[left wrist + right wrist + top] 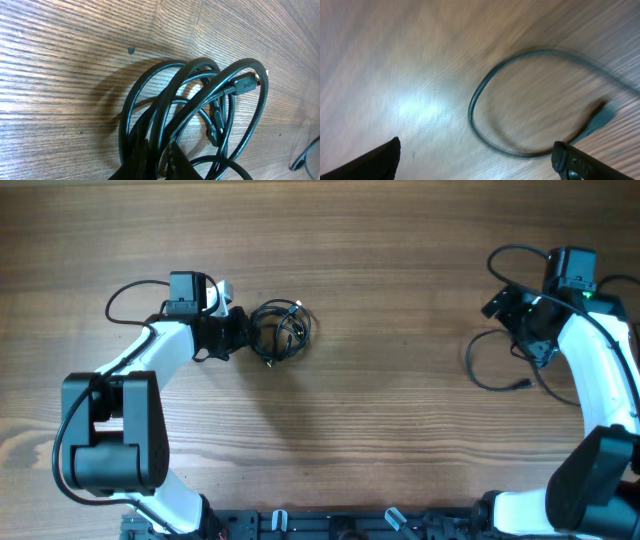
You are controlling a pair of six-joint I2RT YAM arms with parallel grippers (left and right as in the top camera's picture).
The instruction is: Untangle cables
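A fist-sized tangle of thin black cables [283,330] lies left of the table's centre. My left gripper [243,333] is at its left edge and is shut on several strands. In the left wrist view the tangle's loops [165,100] fill the middle of the frame, a plug end [244,84] shows at the upper right, and the jaws [162,167] pinch cords at the bottom. One loose cable [480,375] lies in an open loop at the right, with its plug end [525,384]. My right gripper [522,320] is open above that loop's top, fingers wide [477,152], holding nothing. The loop [480,127] looks blurred.
The wooden table [400,440] spans the whole view. Thicker black wires [125,295] arc off the left arm, and another [505,255] off the right arm. The arm bases and a black rail [330,525] sit along the front edge.
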